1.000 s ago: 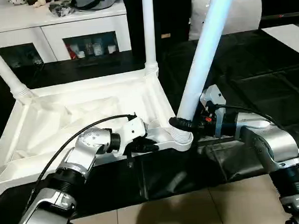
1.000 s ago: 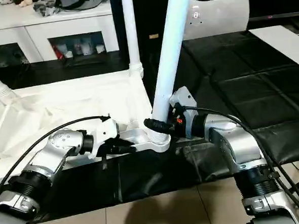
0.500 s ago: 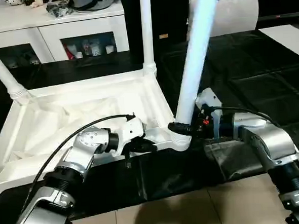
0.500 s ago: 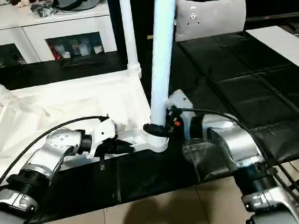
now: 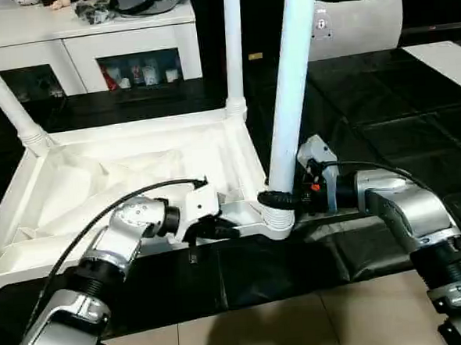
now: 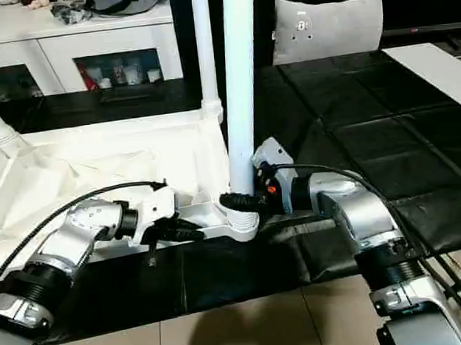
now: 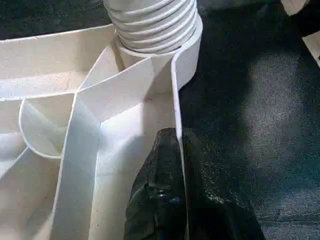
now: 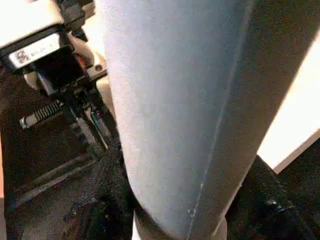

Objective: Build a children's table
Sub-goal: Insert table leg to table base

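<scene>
— The right pincer [image 5: 277, 198]: what's it got?
— It's clamped round the base of a leg [image 5: 290, 91] standing upright in the near corner socket [image 5: 277, 220].
— And the left pincer [image 7: 172, 165]?
— Pinched on the rim of the upturned top [image 5: 128, 167], beside that socket, on black matting [image 5: 383, 108].

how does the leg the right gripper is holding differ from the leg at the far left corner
The held leg stands nearly upright in the near corner socket; the far left leg leans away to the left. The held leg has the right gripper around its base, while the far left leg is free of either gripper. The held leg looks thicker, being nearer the camera. Both are white, round legs seated in corner sockets of the upturned table top.
</scene>
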You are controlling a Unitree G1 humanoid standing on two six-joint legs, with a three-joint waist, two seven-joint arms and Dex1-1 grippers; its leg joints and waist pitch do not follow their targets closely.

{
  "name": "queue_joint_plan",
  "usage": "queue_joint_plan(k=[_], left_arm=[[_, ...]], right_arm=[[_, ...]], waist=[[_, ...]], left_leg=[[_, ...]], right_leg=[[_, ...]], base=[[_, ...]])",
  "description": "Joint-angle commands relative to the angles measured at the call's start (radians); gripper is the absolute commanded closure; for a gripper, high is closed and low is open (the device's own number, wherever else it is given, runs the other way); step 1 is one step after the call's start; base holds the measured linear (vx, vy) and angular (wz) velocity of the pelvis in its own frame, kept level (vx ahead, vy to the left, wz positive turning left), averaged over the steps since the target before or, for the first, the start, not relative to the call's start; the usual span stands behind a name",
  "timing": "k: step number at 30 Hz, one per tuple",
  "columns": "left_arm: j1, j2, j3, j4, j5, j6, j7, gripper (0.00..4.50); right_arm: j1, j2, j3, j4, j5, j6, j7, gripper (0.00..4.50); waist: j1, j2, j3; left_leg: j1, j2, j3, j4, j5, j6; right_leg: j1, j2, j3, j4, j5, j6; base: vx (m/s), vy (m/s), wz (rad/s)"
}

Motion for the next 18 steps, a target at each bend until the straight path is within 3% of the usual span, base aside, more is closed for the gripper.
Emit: queue_joint_plan(k=[1, 2, 4, 5, 7, 8, 9, 10, 11, 13, 14, 15, 18], left_arm=[[-0.012, -0.007, -0.046, 0.005, 0.034, -0.005, -0.004, 4.50], [-0.011, -0.007, -0.047, 0.005, 0.035, -0.005, -0.004, 4.50], [-0.008, -0.009, -0.043, 0.006, 0.034, -0.003, 0.002, 4.50], [-0.008, -0.009, -0.042, 0.005, 0.033, -0.002, 0.004, 4.50], [-0.008, -0.017, -0.033, 0.009, 0.024, 0.005, 0.010, 4.50], [-0.008, -0.020, -0.028, 0.010, 0.021, 0.006, 0.012, 4.50], [-0.008, -0.024, -0.021, 0.011, 0.015, 0.011, 0.014, 4.50], [-0.008, -0.025, -0.019, 0.011, 0.013, 0.013, 0.015, 4.50], [-0.009, -0.030, -0.013, 0.011, 0.007, 0.018, 0.018, 4.50], [-0.010, -0.037, -0.005, 0.013, 0.002, 0.022, 0.029, 4.50], [-0.010, -0.038, -0.007, 0.015, 0.004, 0.021, 0.031, 4.50], [-0.010, -0.038, -0.009, 0.016, 0.005, 0.020, 0.031, 4.50], [-0.011, -0.040, -0.009, 0.020, 0.007, 0.018, 0.034, 4.50]], right_arm=[[0.007, 0.013, -0.002, 0.027, 0.009, 0.002, -0.010, 2.61], [0.011, 0.019, -0.019, 0.037, 0.023, 0.002, -0.014, 2.61], [0.033, 0.040, -0.080, 0.065, 0.078, 0.020, -0.024, 2.61], [0.037, 0.042, -0.088, 0.067, 0.085, 0.021, -0.025, 2.61], [0.063, 0.051, -0.119, 0.074, 0.107, 0.012, -0.031, 2.61], [0.075, 0.056, -0.133, 0.076, 0.113, 0.006, -0.035, 2.61], [0.092, 0.061, -0.142, 0.072, 0.118, -0.002, -0.038, 2.61], [0.097, 0.062, -0.145, 0.070, 0.119, -0.005, -0.039, 2.61], [0.116, 0.067, -0.154, 0.063, 0.122, -0.016, -0.044, 2.61], [0.164, 0.073, -0.160, 0.041, 0.112, -0.048, -0.061, 2.61], [0.178, 0.069, -0.150, 0.036, 0.091, -0.076, -0.070, 2.61], [0.189, 0.065, -0.139, 0.030, 0.070, -0.100, -0.078, 2.61], [0.203, 0.053, -0.113, 0.024, 0.018, -0.156, -0.106, 2.61]], waist=[[0.002, -0.009, -0.062], [0.002, -0.010, -0.061], [0.006, -0.003, -0.061], [0.006, -0.007, -0.064], [0.009, -0.006, -0.065], [0.013, 0.000, -0.066], [0.012, -0.002, -0.065], [0.013, 0.001, -0.065], [0.015, -0.002, -0.065], [0.015, 0.009, -0.064], [0.015, 0.003, -0.063], [0.017, 0.012, -0.064], [0.012, 0.007, -0.059]], left_leg=[[0.006, 0.052, -0.018, -0.082, -0.219, 0.039], [0.006, 0.053, -0.018, -0.083, -0.222, 0.039], [0.007, 0.053, -0.019, -0.084, -0.223, 0.039], [0.006, 0.054, -0.019, -0.083, -0.217, 0.038], [0.004, 0.056, -0.019, -0.085, -0.207, 0.040], [0.006, 0.056, -0.018, -0.084, -0.207, 0.039], [0.004, 0.056, -0.018, -0.085, -0.207, 0.039], [0.005, 0.056, -0.018, -0.084, -0.212, 0.038], [0.007, 0.055, -0.017, -0.085, -0.222, 0.036], [0.008, 0.054, -0.019, -0.087, -0.238, 0.032], [0.007, 0.055, -0.019, -0.088, -0.238, 0.031], [0.009, 0.054, -0.021, -0.088, -0.242, 0.028], [0.010, 0.051, -0.020, -0.090, -0.272, 0.028]], right_leg=[[0.051, -0.071, 0.056, -0.089, -0.441, -0.149], [0.051, -0.070, 0.056, -0.091, -0.446, -0.145], [0.051, -0.072, 0.056, -0.093, -0.447, -0.144], [0.052, -0.071, 0.056, -0.090, -0.425, -0.149], [0.052, -0.070, 0.057, -0.085, -0.384, -0.161], [0.052, -0.070, 0.057, -0.083, -0.370, -0.169], [0.053, -0.070, 0.056, -0.084, -0.367, -0.170], [0.053, -0.070, 0.057, -0.084, -0.368, -0.170], [0.053, -0.072, 0.056, -0.087, -0.384, -0.167], [0.052, -0.071, 0.055, -0.090, -0.400, -0.161], [0.051, -0.071, 0.055, -0.092, -0.397, -0.155], [0.051, -0.071, 0.055, -0.090, -0.396, -0.154], [0.049, -0.070, 0.052, -0.099, -0.458, -0.135]], base=[[0.000, 0.000, 0.00], [0.000, 0.000, 0.00], [0.000, 0.000, 0.00], [0.000, 0.000, 0.00], [0.000, 0.000, 0.00], [0.000, 0.000, 0.00], [0.000, 0.000, 0.00], [0.000, 0.000, 0.00], [0.000, 0.000, 0.00], [0.000, 0.000, 0.00], [0.000, 0.000, 0.00], [0.000, 0.000, 0.00], [0.000, 0.000, 0.00]])
